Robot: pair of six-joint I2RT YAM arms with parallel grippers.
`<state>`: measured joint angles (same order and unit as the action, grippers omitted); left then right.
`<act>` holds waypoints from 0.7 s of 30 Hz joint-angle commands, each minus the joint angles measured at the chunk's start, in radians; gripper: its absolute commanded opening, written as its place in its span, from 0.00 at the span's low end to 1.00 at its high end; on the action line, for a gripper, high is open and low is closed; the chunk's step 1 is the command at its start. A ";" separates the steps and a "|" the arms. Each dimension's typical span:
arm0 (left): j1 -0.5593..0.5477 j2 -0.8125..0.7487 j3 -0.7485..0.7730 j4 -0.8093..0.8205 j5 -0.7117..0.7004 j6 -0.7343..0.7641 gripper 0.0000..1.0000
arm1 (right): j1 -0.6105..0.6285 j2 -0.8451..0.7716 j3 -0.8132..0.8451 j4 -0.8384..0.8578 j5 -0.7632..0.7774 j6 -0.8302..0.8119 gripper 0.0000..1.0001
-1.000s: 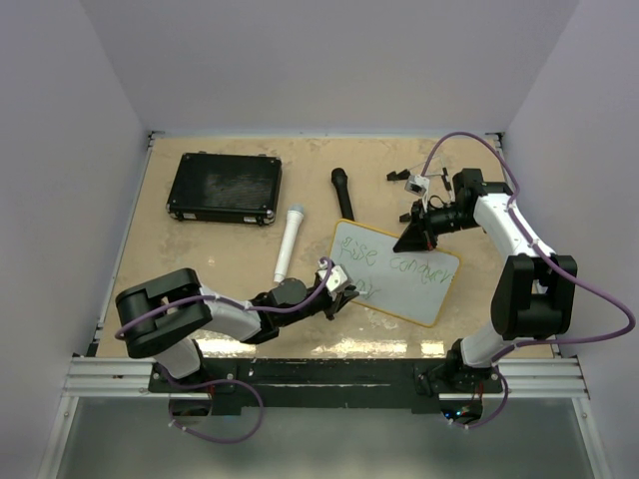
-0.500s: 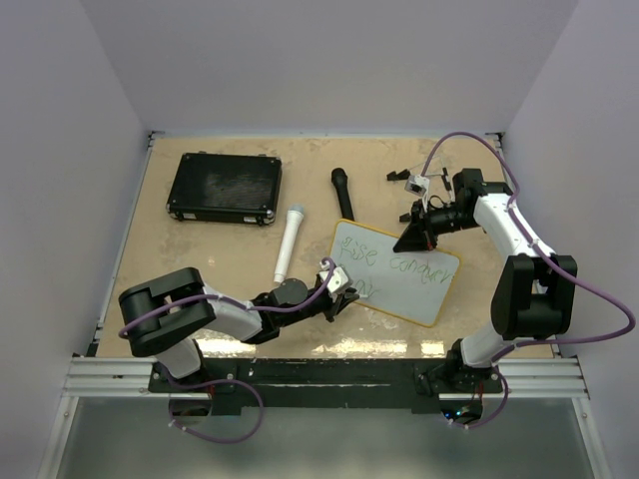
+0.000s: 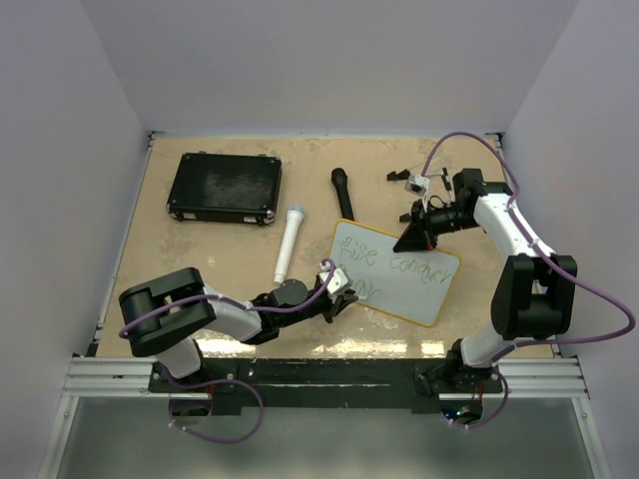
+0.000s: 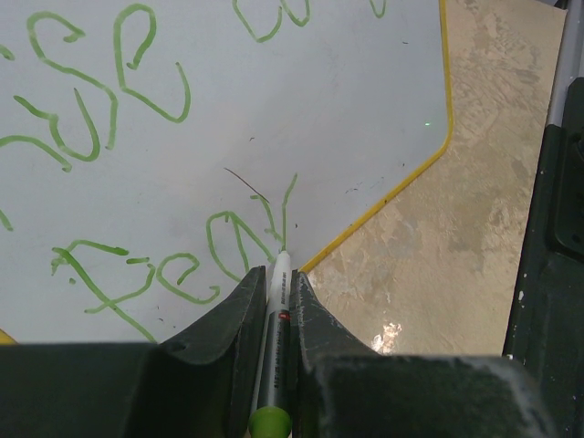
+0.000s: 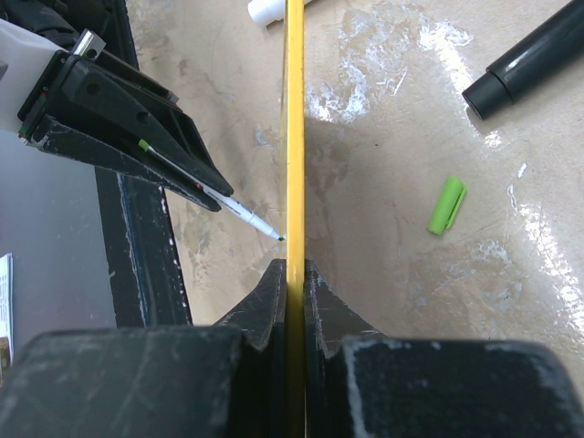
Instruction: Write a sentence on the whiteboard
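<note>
Green-lettered whiteboard is held up centre-right over tabletop; sentence partly cut off in left wrist view; left hand pinching marker; right hand clamping the board's upper rim, seen edge-on.

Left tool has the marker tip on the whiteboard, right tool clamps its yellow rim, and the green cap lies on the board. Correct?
Not quite: the small green marker cap lies on the tan tabletop, off the board; the right wrist view shows it. The rest holds: left tool holding the white marker on the yellow-rimmed white board, right tool clamping its rim.
</note>
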<state>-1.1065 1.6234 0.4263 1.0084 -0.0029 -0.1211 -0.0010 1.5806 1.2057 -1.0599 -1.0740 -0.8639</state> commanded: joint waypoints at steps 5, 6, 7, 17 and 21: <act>0.010 0.000 -0.011 0.025 -0.006 -0.008 0.00 | 0.004 -0.036 -0.008 0.052 0.002 -0.053 0.00; 0.010 0.000 -0.008 0.025 -0.006 -0.009 0.00 | 0.004 -0.036 -0.006 0.052 0.002 -0.053 0.00; 0.010 -0.003 -0.004 0.024 -0.005 -0.006 0.00 | 0.004 -0.036 -0.006 0.052 0.002 -0.052 0.00; 0.005 -0.144 -0.004 -0.040 0.081 0.027 0.00 | 0.002 -0.039 -0.006 0.054 0.002 -0.052 0.00; 0.005 -0.197 -0.015 -0.059 0.103 0.038 0.00 | 0.004 -0.039 -0.006 0.052 0.002 -0.052 0.00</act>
<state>-1.1065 1.4906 0.4252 0.9432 0.0536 -0.1089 -0.0010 1.5806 1.2057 -1.0599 -1.0744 -0.8639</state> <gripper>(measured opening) 0.165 0.047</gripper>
